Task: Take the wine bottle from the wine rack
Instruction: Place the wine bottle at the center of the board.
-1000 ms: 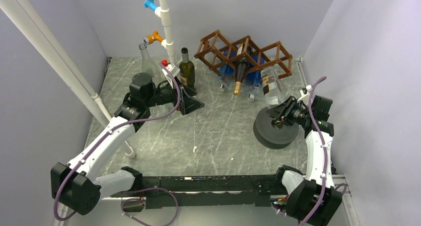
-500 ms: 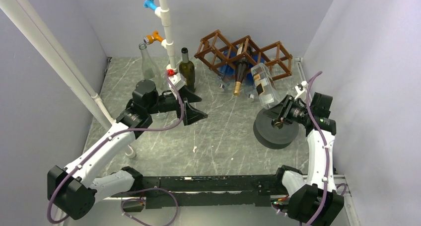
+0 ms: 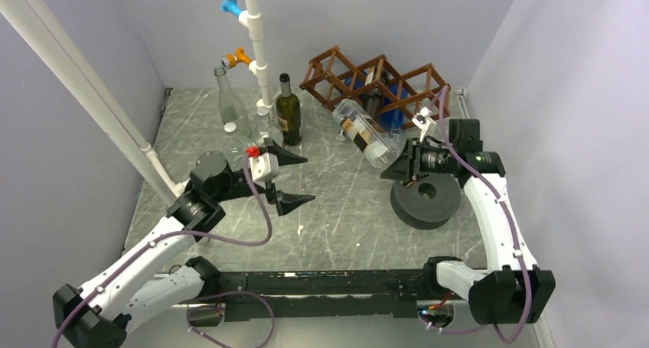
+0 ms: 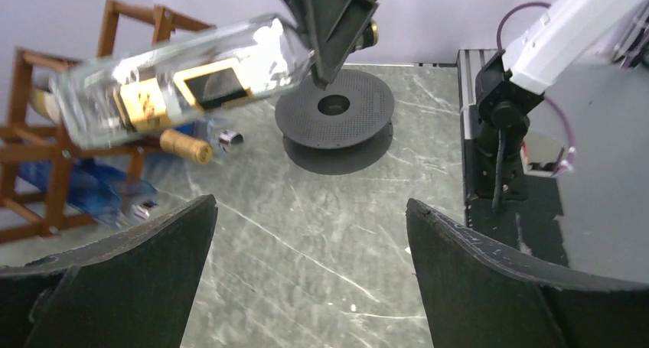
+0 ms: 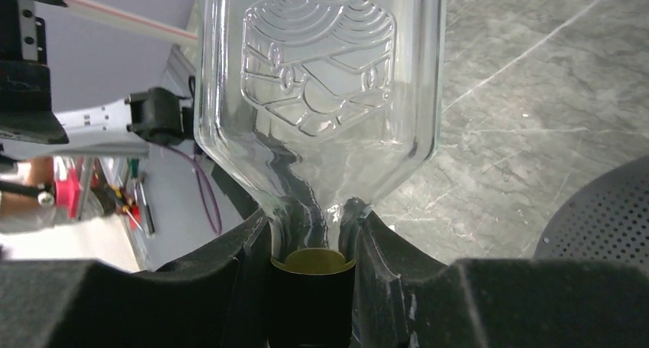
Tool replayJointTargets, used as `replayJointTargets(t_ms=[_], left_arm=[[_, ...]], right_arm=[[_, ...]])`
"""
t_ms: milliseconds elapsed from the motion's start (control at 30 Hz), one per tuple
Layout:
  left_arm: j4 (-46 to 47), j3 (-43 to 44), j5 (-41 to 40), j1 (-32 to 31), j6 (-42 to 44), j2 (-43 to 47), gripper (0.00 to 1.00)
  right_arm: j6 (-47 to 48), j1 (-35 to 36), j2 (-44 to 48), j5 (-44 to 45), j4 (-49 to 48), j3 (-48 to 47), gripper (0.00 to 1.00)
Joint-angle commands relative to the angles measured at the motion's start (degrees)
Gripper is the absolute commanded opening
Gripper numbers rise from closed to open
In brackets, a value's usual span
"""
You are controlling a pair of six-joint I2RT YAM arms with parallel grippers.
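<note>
Right pincer (image 5: 312,248): closed tight on the neck of the wine bottle (image 5: 317,73), just above the dark cap; one finger on each side of the neck.
Left pincer (image 3: 308,180): fingers (image 4: 115,279) spread wide apart, holding and touching nothing, hanging over the table (image 3: 337,218).
Wine bottle position: clear glass, carried off the table, lying close to level, cap end in the right pincer (image 3: 399,163), base end pointing away from it towards the wine rack (image 3: 383,76).
Bottle against rack: in front of the lattice and outside its cells; contact between base and slats cannot be told.
Bottle against left pincer: well apart, across the table.
Beneath the grip: black perforated disc (image 3: 426,199) on the table, just under the right pincer.
Label (image 4: 191,92): gold and dark panels on the bottle's side; writing too small to read.
Embossing (image 5: 317,65): hexagon with wavy lines moulded into the glass shoulder; no lettering legible.
Rack contents: blue bottles (image 4: 84,191) and a gold-capped neck (image 4: 184,145) low in the frame.
Beside the rack: dark green bottle (image 3: 288,111), upright.
</note>
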State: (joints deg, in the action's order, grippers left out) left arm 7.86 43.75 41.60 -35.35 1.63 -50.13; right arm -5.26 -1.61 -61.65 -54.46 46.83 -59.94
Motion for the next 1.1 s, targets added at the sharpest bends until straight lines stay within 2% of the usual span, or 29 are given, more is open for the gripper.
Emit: replayJointTargets(t_ms=[0,200,467,700,1067], left_arm=[[-0.7,-1.5,-4.8,-4.1,15.1,4.3,0.99],[-5.3,-2.4,-14.0,-10.6,24.3,5.7,0.99],[-7.7,-1.0,-21.1,-16.5,29.2,0.6,0.99],[-7.8,-1.0,-27.4,-22.2,33.7,-6.6,0.99],[-2.2,-3.3,-32.8,-23.7,36.5,-12.7,0.99]], right_arm=[[9.6,5.5,-1.9,-3.8,-0.7,-8.0,0.0],[17.2,12.9,-7.3,-3.3,5.8,-10.2,0.0],[22.6,20.2,-13.1,-2.4,8.1,-8.5,0.0],[26.6,22.8,-18.5,-2.1,9.7,-8.2,0.0],[31.5,24.4,-23.7,-4.1,11.0,-7.4,0.0]])
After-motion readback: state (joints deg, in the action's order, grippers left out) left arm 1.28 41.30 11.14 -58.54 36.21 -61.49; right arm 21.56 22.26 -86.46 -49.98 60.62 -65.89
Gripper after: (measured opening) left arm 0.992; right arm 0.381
